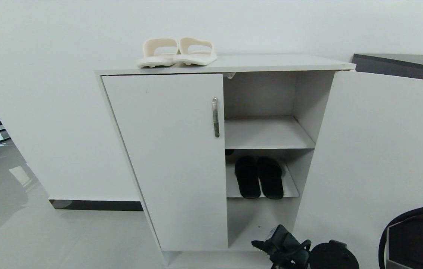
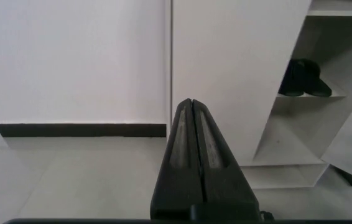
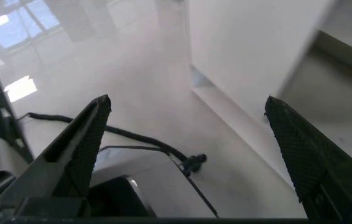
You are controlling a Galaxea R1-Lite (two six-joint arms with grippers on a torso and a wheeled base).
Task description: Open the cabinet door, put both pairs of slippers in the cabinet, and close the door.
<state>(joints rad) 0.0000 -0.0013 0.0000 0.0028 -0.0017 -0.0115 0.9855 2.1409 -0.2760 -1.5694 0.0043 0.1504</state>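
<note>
The white cabinet [image 1: 226, 64] has its left door [image 1: 166, 157] closed, with a metal handle [image 1: 215, 117], and its right door [image 1: 376, 157] swung wide open. A cream pair of slippers [image 1: 177, 52] rests on the cabinet top. A black pair of slippers [image 1: 259, 177] lies side by side on the middle shelf [image 1: 292, 192], also seen as the black pair [image 2: 303, 78] in the left wrist view. My left gripper [image 2: 191, 102] is shut and empty, held low in front of the closed door. My right gripper [image 3: 187, 102] is wide open and empty over the floor near the cabinet's foot.
The top shelf [image 1: 265, 134] and bottom compartment [image 1: 256, 224] hold nothing. A dark table [image 1: 402, 65] stands behind the open door, and a dark rounded object [image 1: 417, 239] sits at the lower right. A black cable [image 3: 145, 146] runs across the glossy floor.
</note>
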